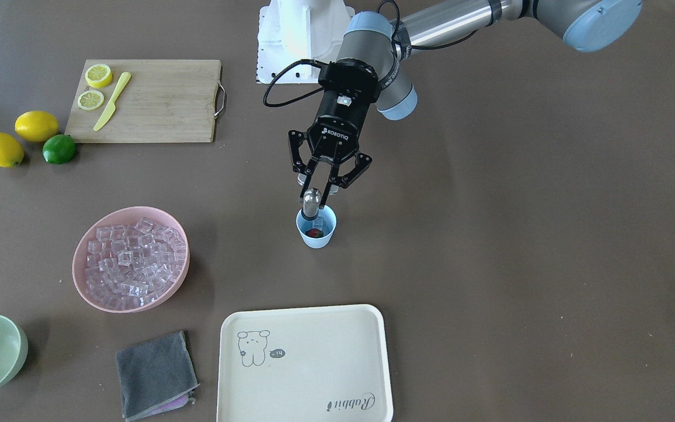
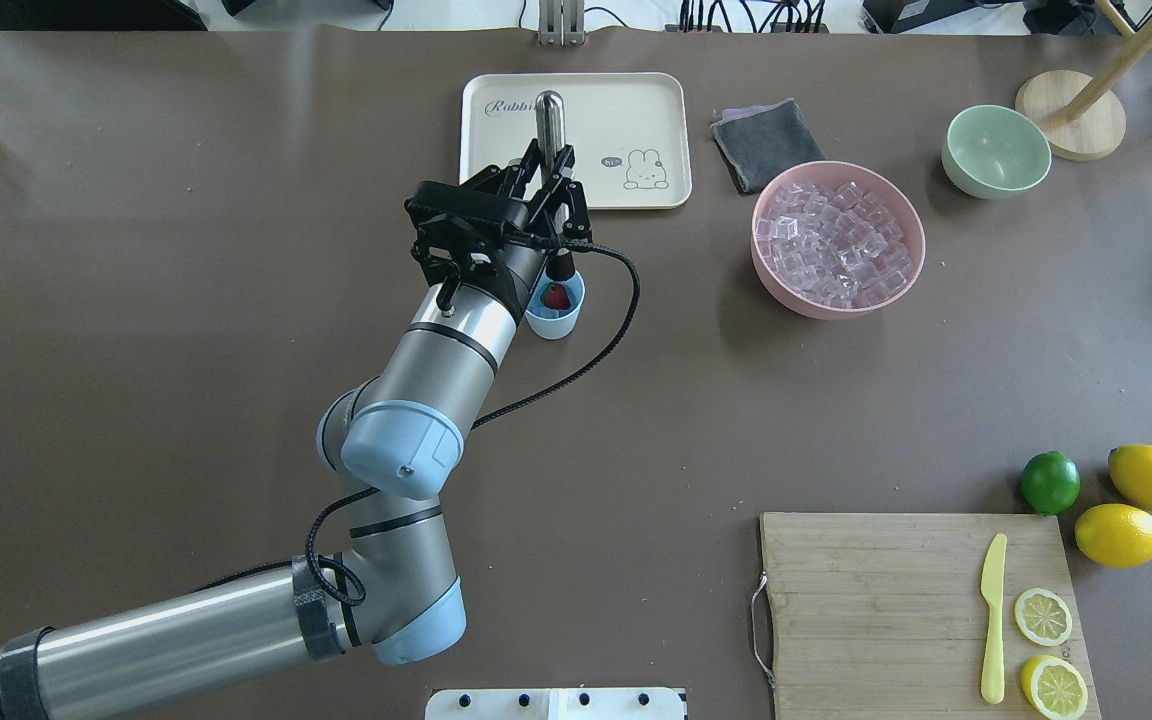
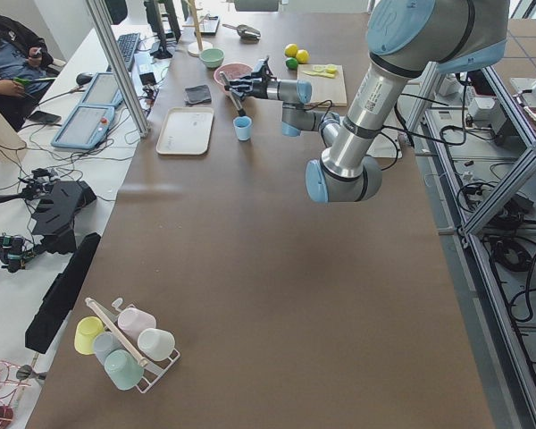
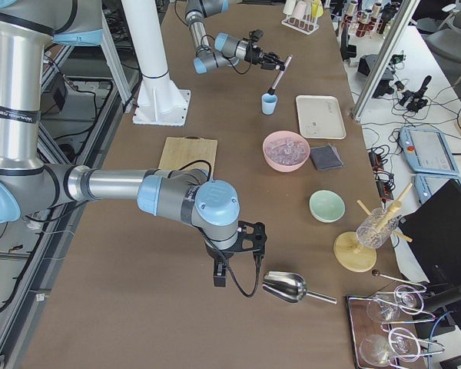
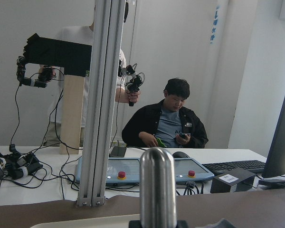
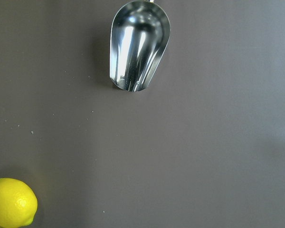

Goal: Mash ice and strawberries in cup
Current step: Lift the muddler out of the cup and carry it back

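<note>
Cream tray [image 1: 305, 363] sits right at the near edge of the front-facing view, on the operators' side of the cup [image 1: 317, 242]. And the cup is where the action is: it stands upright on the brown table, out in the open between the tray and the robot's base. Down inside it lies the strawberry [image 1: 314, 233], red at the bottom, with a clear cube showing just beside it.

Over the cup hangs the left gripper [image 1: 317, 189], fingers pinched narrow around a metal muddler [image 1: 312, 202]. The tool is tilted, its rounded top leaning toward the tray, its dark lower end just above the cup's rim. That end isn't touching the berry.

On the robot's right of the cup is the pink bowl [image 1: 78, 271], heaped with ice [image 1: 132, 258]. Beyond it, on the operators' side, lies a grey cloth [image 1: 156, 375]. Further right of the cup and back toward the robot is the cutting board [image 1: 156, 102].

Well apart from the cup, at the far right end of the table, the right gripper [image 4: 250, 250] hangs high over a steel scoop [image 6: 138, 47]. Its fingers stand wide open.
</note>
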